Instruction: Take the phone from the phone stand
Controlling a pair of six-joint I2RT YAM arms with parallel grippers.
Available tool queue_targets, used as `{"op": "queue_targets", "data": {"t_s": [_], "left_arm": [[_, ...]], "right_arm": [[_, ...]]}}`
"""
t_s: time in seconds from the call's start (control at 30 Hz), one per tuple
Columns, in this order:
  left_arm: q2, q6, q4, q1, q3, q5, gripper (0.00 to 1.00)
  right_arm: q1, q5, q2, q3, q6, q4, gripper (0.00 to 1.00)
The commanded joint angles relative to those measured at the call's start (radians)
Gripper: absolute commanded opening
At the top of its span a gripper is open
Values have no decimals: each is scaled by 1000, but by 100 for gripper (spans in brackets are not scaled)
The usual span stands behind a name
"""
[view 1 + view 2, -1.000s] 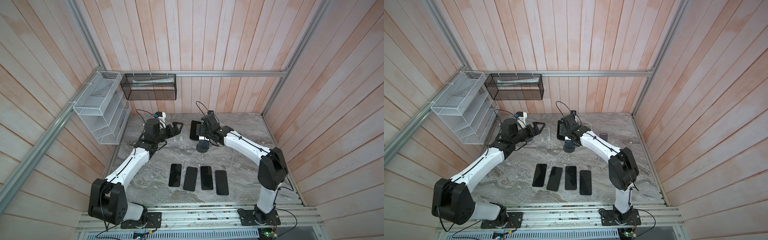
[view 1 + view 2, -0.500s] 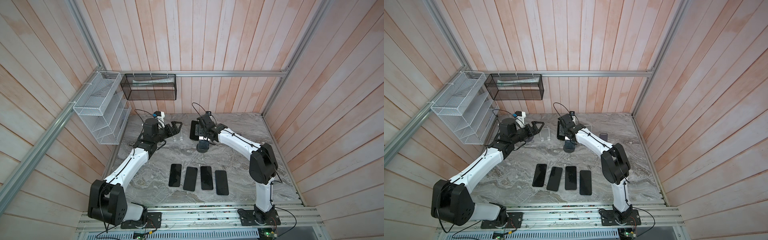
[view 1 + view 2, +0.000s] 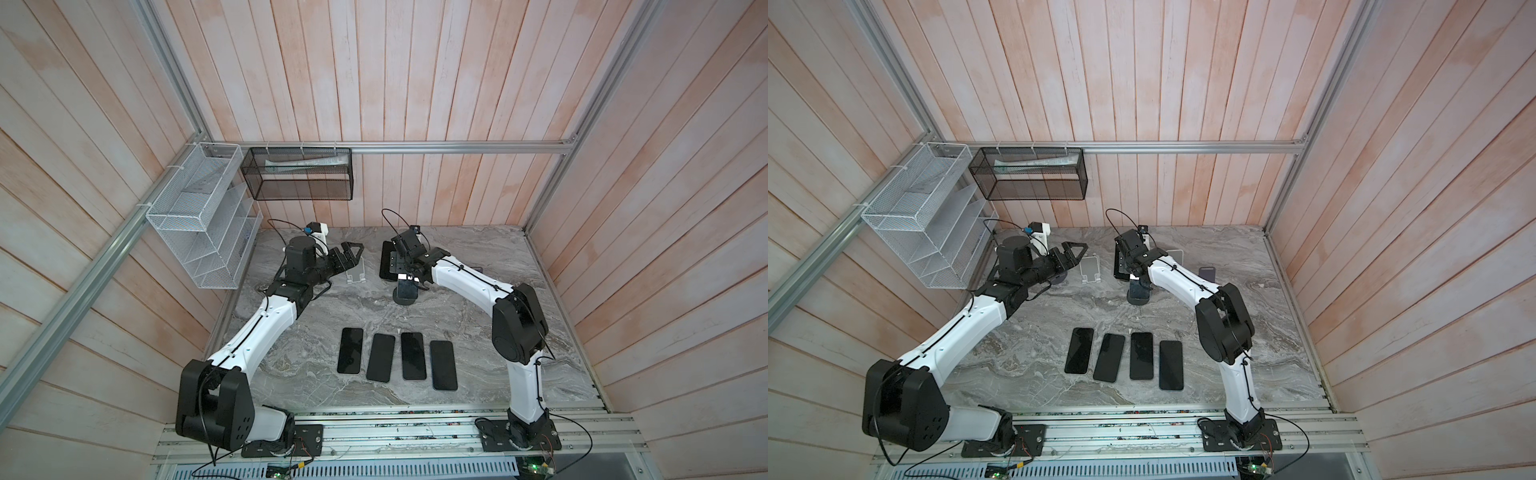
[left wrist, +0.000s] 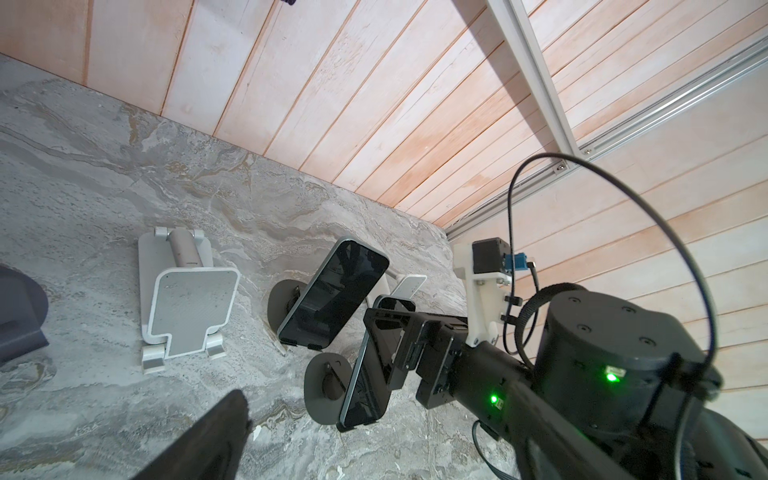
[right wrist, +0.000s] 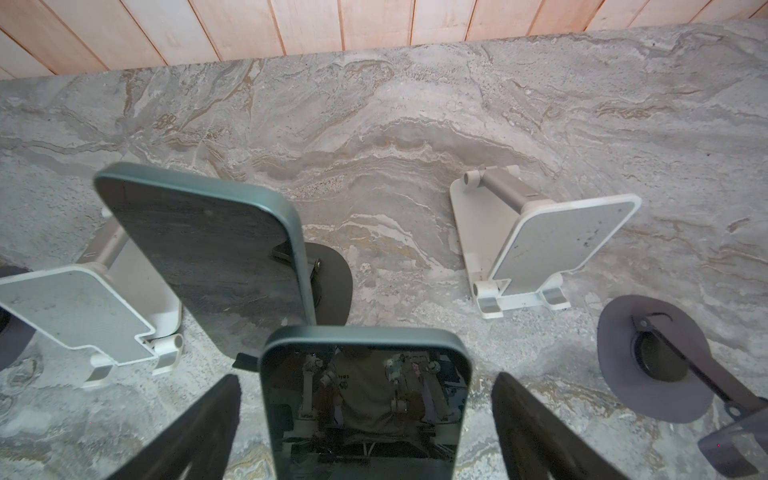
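Note:
A dark phone stands upright on a round dark phone stand near the middle of the table; it also shows in a top view as the phone. My right gripper is open and straddles the phone's top, one finger on each side with a gap on both sides. In both top views the right gripper hangs just over that stand. My left gripper is open and empty, held above the table to the left. In the left wrist view both of its fingers show.
A second phone leans on another dark stand just behind. White empty stands and an empty dark stand flank them. Several phones lie flat near the front. Wire baskets hang on the back wall.
The right arm's elbow has swung left and the right gripper has come down around the top of the phone on the stand. The left arm has hardly moved.

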Motion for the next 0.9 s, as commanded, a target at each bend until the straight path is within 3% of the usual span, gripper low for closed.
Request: {"op": "queue_targets", "data": {"t_s": [0.0,0.4,0.87], "left_arm": [[-6,-5,28,7,0,8,98],[4,-5,30,11,-2,8,98],[6,-14,36,20,-5,20,98]], "right_arm": [[-14,-6,15,14,-4,-3,92],[-32,-63,6,-33,-8,57,87],[-33,-46,23,-38,7,79,84]]}}
